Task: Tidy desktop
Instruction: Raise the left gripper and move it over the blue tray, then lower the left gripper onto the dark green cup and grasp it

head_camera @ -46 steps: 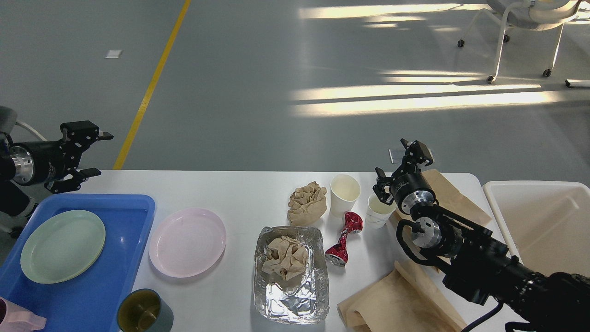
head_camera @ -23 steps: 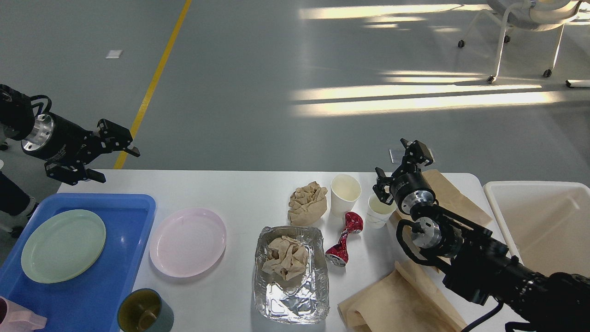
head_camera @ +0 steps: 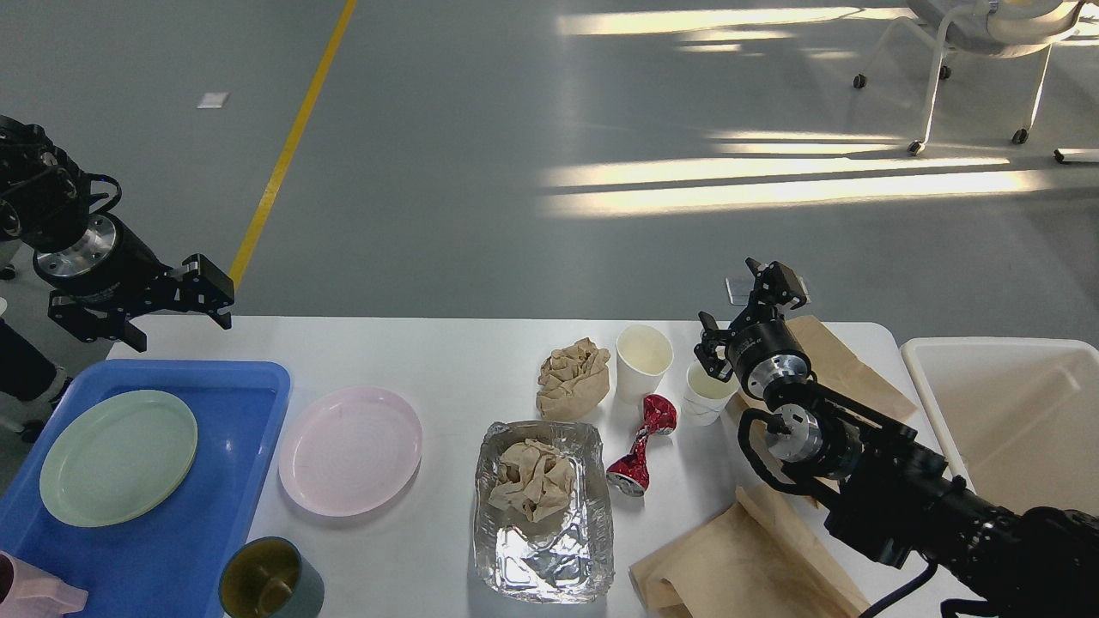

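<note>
Head view, near to far. Nearest: one dark mug (head_camera: 270, 578) at the bench (head_camera: 446, 352) front edge, one foil tray (head_camera: 541, 508) holding one crumpled brown paper wad (head_camera: 532, 477), and one brown paper sheet (head_camera: 747, 562); judged light, the foil thin and easily dented, best lifted by its rim; the wad soft, compressible, graspable anywhere. Left: one blue tray (head_camera: 249, 446) carrying one green plate (head_camera: 118, 457); one pink plate (head_camera: 350, 450) just beside it on the bench; both probably stiff and smooth, so an edge grip suits. Centre: one crushed red can (head_camera: 640, 446), light, irregular. Farther: a second wad (head_camera: 573, 378), two white paper cups (head_camera: 642, 360), thin-walled, crushable; a second brown sheet (head_camera: 837, 360). Right: one white bin (head_camera: 1004, 352). Right gripper (head_camera: 745, 311) above the smaller cup, jaws apart, empty; left gripper (head_camera: 176, 296) over the far left corner, jaws apart, empty.
</note>
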`<move>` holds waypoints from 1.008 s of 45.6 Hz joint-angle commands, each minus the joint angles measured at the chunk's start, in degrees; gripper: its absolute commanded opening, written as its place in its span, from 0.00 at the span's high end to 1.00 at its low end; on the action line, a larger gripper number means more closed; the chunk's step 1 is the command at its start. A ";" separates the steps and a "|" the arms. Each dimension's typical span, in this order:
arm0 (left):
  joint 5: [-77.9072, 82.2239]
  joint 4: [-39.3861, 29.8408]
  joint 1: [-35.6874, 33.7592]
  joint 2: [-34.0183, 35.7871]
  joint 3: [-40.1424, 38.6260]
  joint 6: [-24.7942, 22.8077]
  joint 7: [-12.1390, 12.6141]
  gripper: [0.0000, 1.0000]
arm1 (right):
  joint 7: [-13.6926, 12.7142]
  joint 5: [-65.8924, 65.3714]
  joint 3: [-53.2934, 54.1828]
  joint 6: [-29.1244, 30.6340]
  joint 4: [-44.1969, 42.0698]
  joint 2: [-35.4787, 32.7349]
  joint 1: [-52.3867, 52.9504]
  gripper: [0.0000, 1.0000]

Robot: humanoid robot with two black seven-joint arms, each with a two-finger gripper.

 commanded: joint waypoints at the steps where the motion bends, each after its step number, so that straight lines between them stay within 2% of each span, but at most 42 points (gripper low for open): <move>1: -0.04 -0.09 0.76 -0.71 -0.65 0.00 0.00 0.04 | 0.00 0.00 0.00 0.00 -0.01 0.00 0.00 0.00; 7: 0.04 -1.58 2.34 -2.82 -0.65 0.00 0.00 0.04 | 0.00 0.00 0.00 0.00 -0.01 0.00 0.00 0.00; 14: 0.04 -7.12 1.38 -3.00 -0.47 0.00 0.18 0.04 | 0.00 0.00 0.00 0.00 -0.01 0.00 0.00 0.00; 21: 0.57 -9.40 0.59 -3.26 -0.30 0.00 0.62 0.04 | 0.00 0.00 0.00 0.00 -0.01 0.00 0.00 0.00; 39: 2.24 -23.55 -1.26 -7.65 3.04 0.00 1.41 0.04 | 0.00 0.00 0.00 0.00 -0.01 0.00 0.00 0.00; 46: 2.68 -24.88 -0.65 -7.48 3.48 0.00 1.50 0.04 | 0.00 0.00 0.00 0.00 -0.01 0.00 0.00 0.00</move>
